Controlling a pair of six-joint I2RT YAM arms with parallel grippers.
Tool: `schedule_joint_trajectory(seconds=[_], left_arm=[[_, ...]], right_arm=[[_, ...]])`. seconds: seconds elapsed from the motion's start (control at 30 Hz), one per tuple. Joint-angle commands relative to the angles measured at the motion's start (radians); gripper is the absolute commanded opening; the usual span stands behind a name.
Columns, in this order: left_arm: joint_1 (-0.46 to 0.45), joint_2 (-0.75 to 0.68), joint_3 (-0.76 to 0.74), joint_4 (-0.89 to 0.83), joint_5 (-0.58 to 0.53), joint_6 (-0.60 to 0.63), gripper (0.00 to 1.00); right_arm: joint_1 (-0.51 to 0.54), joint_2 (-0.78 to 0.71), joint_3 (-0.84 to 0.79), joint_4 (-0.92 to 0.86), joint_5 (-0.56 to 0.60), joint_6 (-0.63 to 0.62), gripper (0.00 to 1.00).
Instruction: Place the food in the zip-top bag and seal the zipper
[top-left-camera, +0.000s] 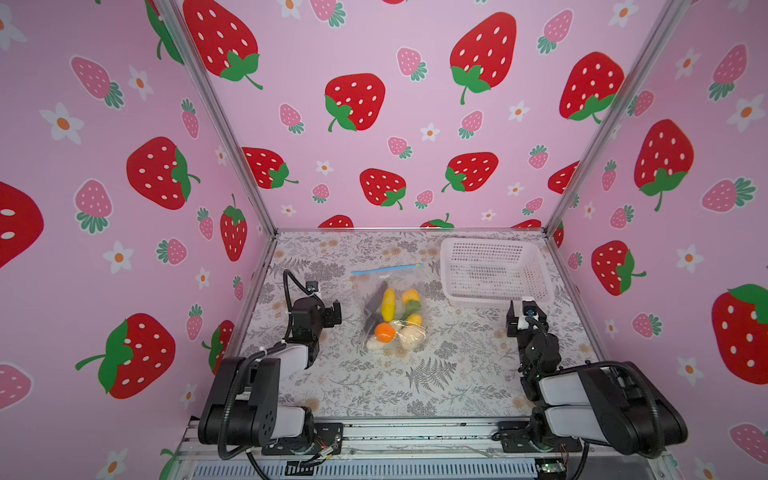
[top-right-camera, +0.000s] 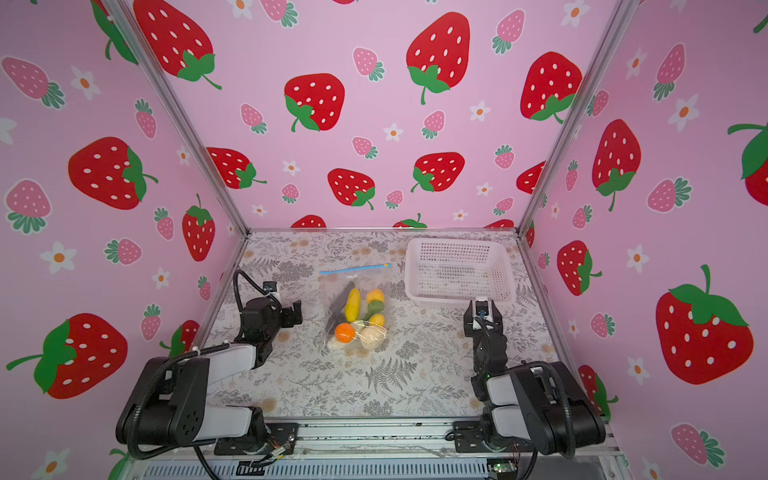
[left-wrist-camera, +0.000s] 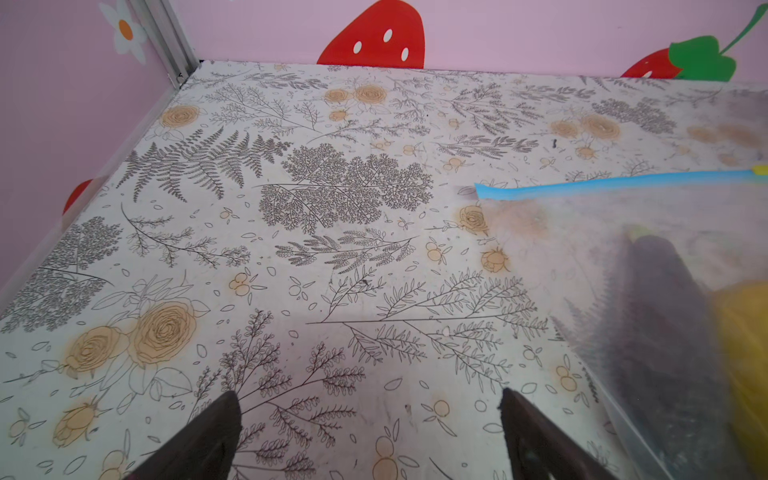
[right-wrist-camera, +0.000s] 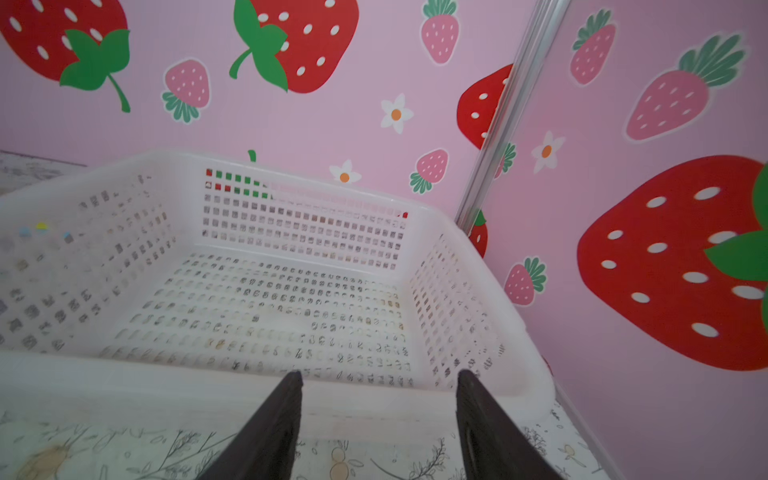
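Both apart, empty: left fingers (left-wrist-camera: 203, 444), right fingers (right-wrist-camera: 270, 432).

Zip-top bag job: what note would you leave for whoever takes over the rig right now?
Left pincer: open, empty, beside the zip-top bag.
Right pincer: open, empty, facing the white basket, which is empty.
Done: all visible toy food lies inside the bag, mid-table.
To do: the zipper lies flat, slider at its basket-side end; seal cannot be confirmed, so check it.
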Motion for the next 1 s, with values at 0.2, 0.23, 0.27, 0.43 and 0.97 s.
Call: schedule_joint_trajectory(seconds=[0.2, 0.23, 0.27, 0.43, 0.97], left_arm=[[0.043, 0.137, 0.077, 0.141, 0.067, -0.012, 0.97], [0.042, 0.132, 0.094, 0.097, 0.069, -0.009, 0.97], [0.043, 0.137, 0.106, 0.081, 0.072, -0.005, 0.98], [0.043, 0.139, 0.110, 0.076, 0.074, -0.004, 0.99], [0.042, 0.139, 0.112, 0.074, 0.073, -0.005, 0.99]], right_arm=[[-0.153, 0.174, 0.036, 0.227, -0.140, 0.145, 0.62], [-0.155, 0.192, 0.047, 0.231, -0.150, 0.144, 0.62], [-0.155, 0.196, 0.065, 0.208, -0.161, 0.139, 0.62], [-0.155, 0.187, 0.198, -0.060, -0.179, 0.132, 0.63], [-0.159, 0.186, 0.260, -0.184, -0.189, 0.128, 0.99]])
